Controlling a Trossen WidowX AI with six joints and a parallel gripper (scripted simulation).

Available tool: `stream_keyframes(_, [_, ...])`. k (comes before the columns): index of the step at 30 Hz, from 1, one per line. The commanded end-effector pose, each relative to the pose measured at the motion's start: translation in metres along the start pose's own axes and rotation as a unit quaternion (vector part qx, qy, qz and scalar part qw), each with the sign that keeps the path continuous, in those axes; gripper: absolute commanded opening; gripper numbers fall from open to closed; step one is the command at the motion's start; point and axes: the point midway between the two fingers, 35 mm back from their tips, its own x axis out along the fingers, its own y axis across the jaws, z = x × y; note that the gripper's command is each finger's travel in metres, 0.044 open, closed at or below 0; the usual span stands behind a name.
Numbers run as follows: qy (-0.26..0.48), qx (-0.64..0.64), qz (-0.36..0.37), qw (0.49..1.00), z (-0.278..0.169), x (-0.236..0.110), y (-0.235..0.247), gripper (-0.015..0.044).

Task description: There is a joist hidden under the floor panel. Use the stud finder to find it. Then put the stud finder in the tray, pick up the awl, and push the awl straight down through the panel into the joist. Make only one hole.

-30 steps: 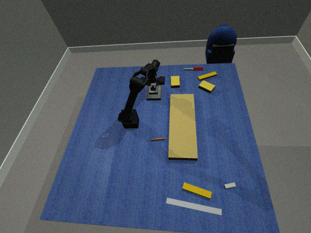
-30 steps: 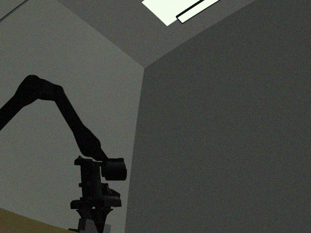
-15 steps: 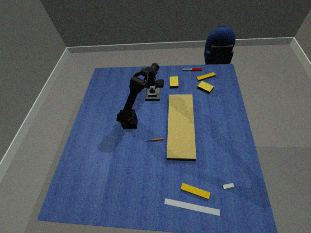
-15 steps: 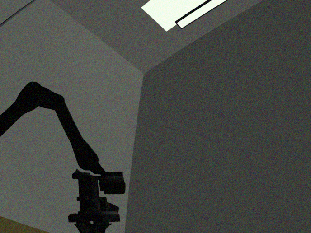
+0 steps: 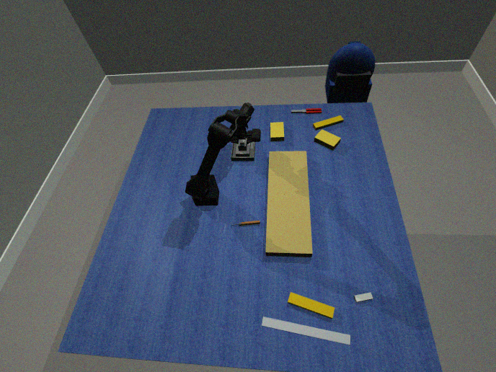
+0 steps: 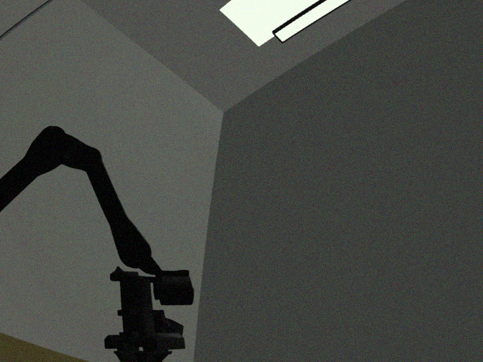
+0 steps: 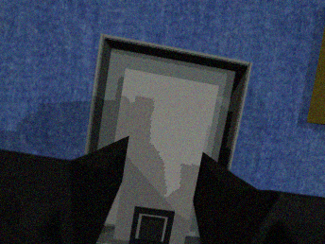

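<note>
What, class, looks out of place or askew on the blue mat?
Nothing stands out: the long tan panel lies flat, the orange-handled awl lies beside it, and the hand holds the grey stud finder over the grey tray.

The blue floor mat (image 5: 160, 256) shows a finely mottled, cloth-like matt weave, while the long tan floor panel (image 5: 288, 207) lying on it looks like smooth, matt pale wood with no visible grain. The black robot arm (image 5: 210, 160) and its black parallel-jaw gripper (image 7: 161, 189) read as matt, dark plastic or painted metal without highlights; the gripper is closed on the grey box-shaped stud finder (image 7: 152, 226), which has a flat, dull plastic look, above the grey rectangular tray (image 7: 238, 101) with equally matt walls. At 4 o'clock from the arm's base, the small orange-handled awl (image 5: 249, 222) appears smooth, its thin tip too small to judge.
</note>
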Motion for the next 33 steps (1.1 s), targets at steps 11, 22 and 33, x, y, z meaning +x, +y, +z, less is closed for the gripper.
stream_keyframes(11, [-0.001,0.000,0.000,1.000,0.010,-0.025,-0.002,0.0420])
stream_keyframes(22, [-0.007,0.016,-0.004,1.000,0.019,-0.084,-0.011,0.0440])
stream_keyframes(33, [0.001,0.258,-0.007,0.966,-0.120,-0.122,-0.107,0.0440])
